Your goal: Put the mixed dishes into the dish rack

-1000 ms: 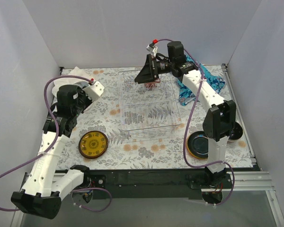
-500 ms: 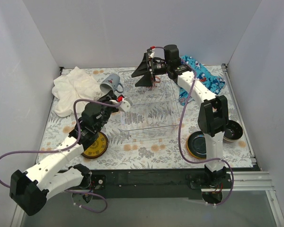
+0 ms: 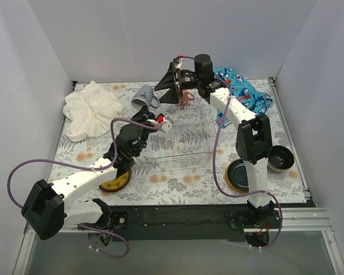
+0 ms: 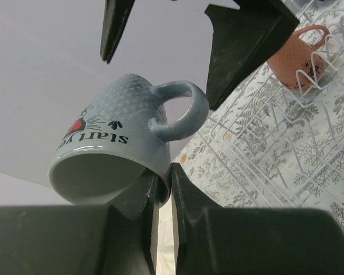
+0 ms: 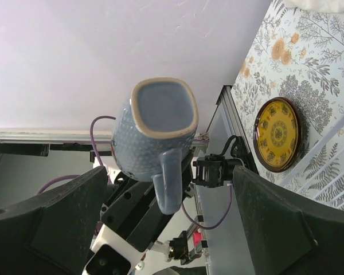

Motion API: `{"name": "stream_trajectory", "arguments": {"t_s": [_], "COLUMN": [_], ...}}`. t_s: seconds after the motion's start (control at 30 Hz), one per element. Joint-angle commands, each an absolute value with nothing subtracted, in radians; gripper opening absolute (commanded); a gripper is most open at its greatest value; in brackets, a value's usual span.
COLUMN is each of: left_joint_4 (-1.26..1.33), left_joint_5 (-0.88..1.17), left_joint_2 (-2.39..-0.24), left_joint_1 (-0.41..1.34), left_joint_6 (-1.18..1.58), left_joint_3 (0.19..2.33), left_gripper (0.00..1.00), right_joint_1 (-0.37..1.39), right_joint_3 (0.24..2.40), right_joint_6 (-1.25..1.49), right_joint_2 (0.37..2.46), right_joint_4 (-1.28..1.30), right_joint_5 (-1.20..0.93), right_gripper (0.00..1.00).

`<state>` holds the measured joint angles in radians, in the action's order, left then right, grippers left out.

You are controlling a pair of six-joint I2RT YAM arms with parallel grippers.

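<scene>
**Figure: grey mug held between 2 grippers at the rack's far left corner**

We see the left gripper [image 4: 163,177] clenched on the wall of the grey mug [image 4: 126,154], 1 finger inside the rim and 1 outside. The mug is tilted and held off the table, by the far left corner of the dish rack [image 3: 183,137]. The right gripper [image 5: 170,168] is spread wide, with 1 finger on each side of the mug. In the right wrist view neither finger touches it.

A pink mug [image 3: 186,97] sits among the prongs at the rack's far end. On the table, the yellow patterned plate [image 3: 114,179] lies partly under the left arm. The dark blue plate [image 3: 241,175] and dark bowl [image 3: 280,157] lie near the right arm's base.
</scene>
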<state>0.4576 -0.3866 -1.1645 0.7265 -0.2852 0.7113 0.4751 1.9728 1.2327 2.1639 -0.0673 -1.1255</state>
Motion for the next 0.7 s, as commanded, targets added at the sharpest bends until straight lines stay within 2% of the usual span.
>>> {"name": "stream_trajectory", "arguments": {"t_s": [0.0, 0.3, 0.5, 0.57, 0.67], "left_joint_4": [0.643, 0.730, 0.758, 0.768, 0.767], "left_joint_5": [-0.442, -0.446, -0.434, -0.437, -0.436], "left_joint_2": [-1.167, -1.210, -1.226, -1.232, -1.230], "left_joint_1": [0.762, 0.805, 0.807, 0.807, 0.807], "left_joint_6": [-0.299, -0.336, -0.342, -0.345, -0.341], "left_joint_3": [0.712, 0.672, 0.657, 0.649, 0.644], "left_gripper": [0.00, 0.00, 0.00, 0.00, 0.00], "right_joint_1": [0.500, 0.517, 0.517, 0.518, 0.517], "right_joint_3": [2.019, 2.049, 2.023, 2.019, 2.014], "right_joint_6": [1.269, 1.293, 1.287, 1.281, 1.272], "right_joint_2": [2.195, 2.209, 2.186, 2.180, 2.171], "right_joint_4": [-0.149, -0.202, -0.221, -0.222, -0.225], "right_joint_5": [-1.123, -1.094, -1.124, -1.134, -1.152], "right_gripper": [0.98, 0.98, 0.91, 0.86, 0.85]}}
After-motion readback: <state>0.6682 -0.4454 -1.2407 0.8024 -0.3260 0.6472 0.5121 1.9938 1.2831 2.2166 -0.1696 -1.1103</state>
